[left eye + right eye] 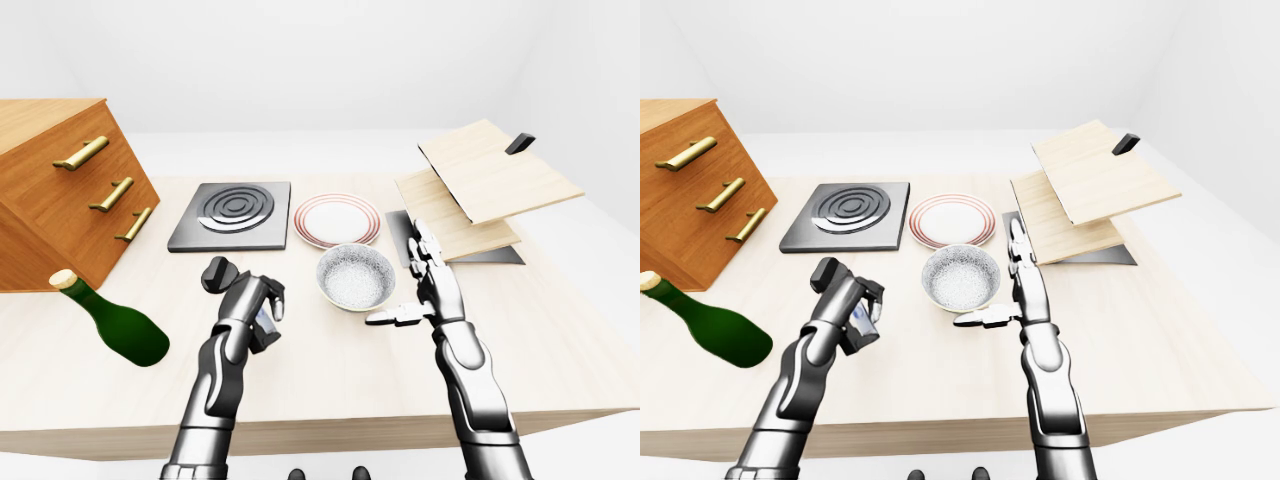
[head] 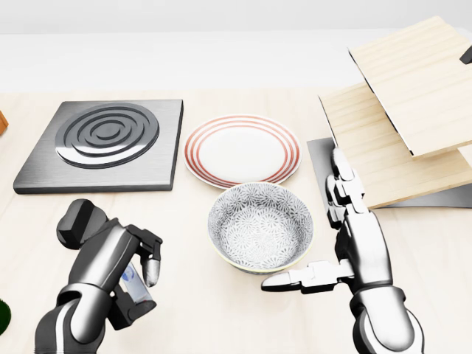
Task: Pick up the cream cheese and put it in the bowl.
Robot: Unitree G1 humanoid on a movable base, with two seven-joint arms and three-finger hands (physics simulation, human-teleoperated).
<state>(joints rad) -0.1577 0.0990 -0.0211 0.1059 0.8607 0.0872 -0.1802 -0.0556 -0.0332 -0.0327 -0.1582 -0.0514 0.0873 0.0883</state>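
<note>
Plain white walls, pale wooden table point(image 1: 560, 340), wooden drawer cabinet point(image 1: 55, 190) with brass handles

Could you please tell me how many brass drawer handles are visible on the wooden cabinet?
3, all on the slanted face of the wooden cabinet at the left-eye view's left: upper handle, middle handle, lower handle. More may lie outside the frame.
</note>
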